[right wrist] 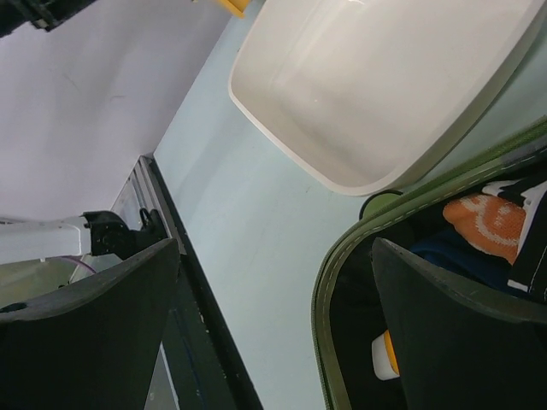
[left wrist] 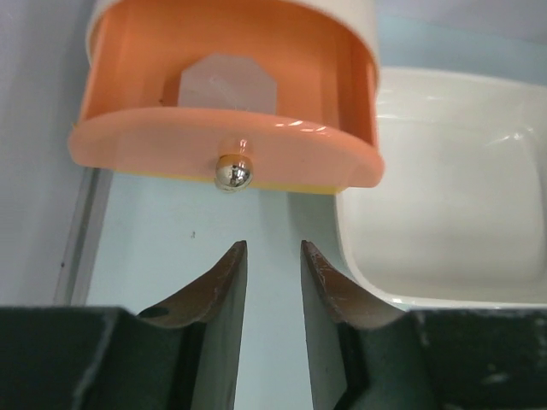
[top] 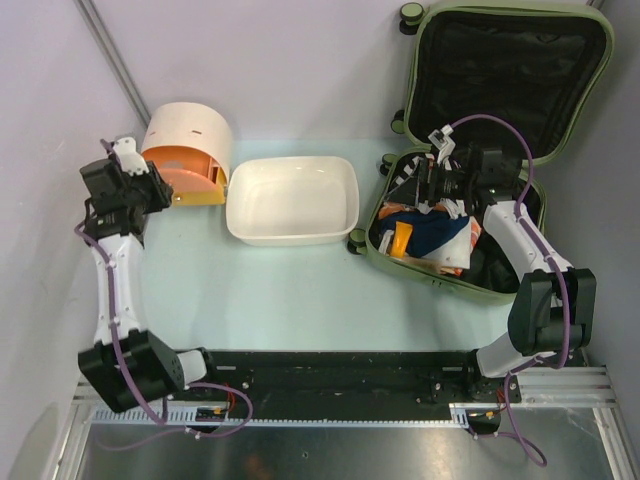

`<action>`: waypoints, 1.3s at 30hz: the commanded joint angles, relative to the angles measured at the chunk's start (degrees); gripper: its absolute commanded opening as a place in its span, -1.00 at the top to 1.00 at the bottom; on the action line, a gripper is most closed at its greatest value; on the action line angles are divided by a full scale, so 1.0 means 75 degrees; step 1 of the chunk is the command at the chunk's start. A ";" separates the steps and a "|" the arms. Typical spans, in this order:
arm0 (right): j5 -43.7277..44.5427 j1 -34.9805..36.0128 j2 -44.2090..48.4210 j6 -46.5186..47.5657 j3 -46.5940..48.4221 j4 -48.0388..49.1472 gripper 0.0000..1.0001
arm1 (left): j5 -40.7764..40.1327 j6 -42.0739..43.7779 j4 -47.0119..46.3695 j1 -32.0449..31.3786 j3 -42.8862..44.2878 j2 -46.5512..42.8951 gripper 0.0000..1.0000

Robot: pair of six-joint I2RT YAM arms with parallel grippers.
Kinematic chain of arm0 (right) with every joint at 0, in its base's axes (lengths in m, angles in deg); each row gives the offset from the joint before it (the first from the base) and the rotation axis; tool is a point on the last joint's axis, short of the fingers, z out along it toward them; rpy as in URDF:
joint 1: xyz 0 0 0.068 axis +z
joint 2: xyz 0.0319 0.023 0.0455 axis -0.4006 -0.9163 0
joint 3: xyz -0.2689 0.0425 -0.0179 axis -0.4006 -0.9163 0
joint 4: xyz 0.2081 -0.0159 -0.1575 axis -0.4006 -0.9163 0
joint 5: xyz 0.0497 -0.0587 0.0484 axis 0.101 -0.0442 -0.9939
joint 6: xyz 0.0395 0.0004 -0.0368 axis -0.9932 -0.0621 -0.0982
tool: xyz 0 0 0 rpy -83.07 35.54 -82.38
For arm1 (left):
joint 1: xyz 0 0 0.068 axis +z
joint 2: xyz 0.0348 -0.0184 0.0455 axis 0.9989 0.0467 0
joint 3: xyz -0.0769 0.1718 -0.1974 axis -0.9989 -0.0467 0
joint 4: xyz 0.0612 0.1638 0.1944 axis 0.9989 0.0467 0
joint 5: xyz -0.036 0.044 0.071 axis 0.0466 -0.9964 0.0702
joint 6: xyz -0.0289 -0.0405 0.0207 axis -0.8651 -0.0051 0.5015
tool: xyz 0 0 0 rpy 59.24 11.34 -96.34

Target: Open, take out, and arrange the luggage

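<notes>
The olive-green luggage (top: 510,70) lies open at the right, its lid up against the wall and its black lining showing. Clothes (top: 432,232) and an orange bottle (top: 402,240) fill its lower half. My right gripper (top: 432,190) hovers over the luggage's left edge, open wide with nothing between its fingers. In the right wrist view that gripper (right wrist: 275,243) straddles the green rim (right wrist: 323,299). An orange cloth (right wrist: 483,224) lies inside. My left gripper (top: 165,190) is far off at the left, open by a narrow gap and holding nothing.
A white tub (top: 290,200) sits mid-table, touching the luggage's wheel. A round cream drawer box (top: 185,130) stands at the back left with its orange drawer (left wrist: 222,149) pulled out. The drawer's metal knob (left wrist: 232,173) is just ahead of my left gripper (left wrist: 273,245).
</notes>
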 commanded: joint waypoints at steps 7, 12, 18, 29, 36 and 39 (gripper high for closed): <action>0.0110 0.0055 0.0229 0.0535 0.0303 -0.0372 -0.99 | 0.0255 -0.0634 -0.0472 0.0013 0.1581 0.2283 0.31; 0.0227 0.0125 0.0347 0.1109 0.0291 -0.0817 -0.99 | 0.0114 -0.0564 -0.0777 -0.0116 0.2320 0.3149 0.30; 0.0625 0.0137 0.0394 0.1729 0.0303 -0.1308 -0.99 | 0.0184 -0.0833 -0.1094 -0.0186 0.2847 0.3889 0.21; 0.2205 0.0230 0.0242 0.3219 0.0291 -0.2657 -0.98 | 0.0500 -0.0635 -0.1493 -0.0549 0.3316 0.4593 -0.24; 0.3682 0.0535 0.0042 0.3361 0.0291 -0.3021 -0.93 | 0.0782 -0.0331 -0.1539 -0.0561 0.3106 0.3671 -0.39; 0.4234 0.0781 -0.0051 0.3197 0.0221 -0.3009 -0.91 | 0.0666 -0.0224 -0.1551 -0.0538 0.3094 0.3026 -0.53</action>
